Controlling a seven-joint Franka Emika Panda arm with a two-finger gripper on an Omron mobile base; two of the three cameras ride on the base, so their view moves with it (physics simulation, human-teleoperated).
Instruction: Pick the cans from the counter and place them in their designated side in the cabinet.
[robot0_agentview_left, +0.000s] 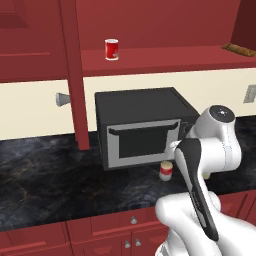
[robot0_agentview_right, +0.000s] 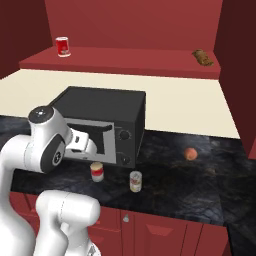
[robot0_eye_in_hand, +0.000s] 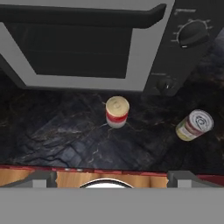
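While the gripper (robot0_eye_in_hand: 112, 178) hung high above the bench (robot0_eye_in_hand: 65, 140) with its jaws spread wide and nothing between them, both cans stood upright near the front edge, untouched. The red can (robot0_eye_in_hand: 117, 112) sat almost straight below the hand, just in front of the microwave (robot0_eye_in_hand: 87, 48) door. The olive can (robot0_eye_in_hand: 194, 125) stood apart to its right, below the dials.

The main risk, as I judged it, lay in the descent. The red can stood close to the microwave, so a jaw coming down on the far side could strike the door or its handle, or nudge the can over and send it rolling towards the edge. A grip taken too high on the smooth tin could also slip.

Farther off, the cabinet (robot0_agentview_right: 125, 62) shelf already held an all-red can (robot0_agentview_right: 62, 46) on the left and a brown item (robot0_agentview_right: 203, 57) on the right. Choosing the wrong side, or clipping the upright panel (robot0_agentview_left: 75, 75) during the lift, could spoil the placement.
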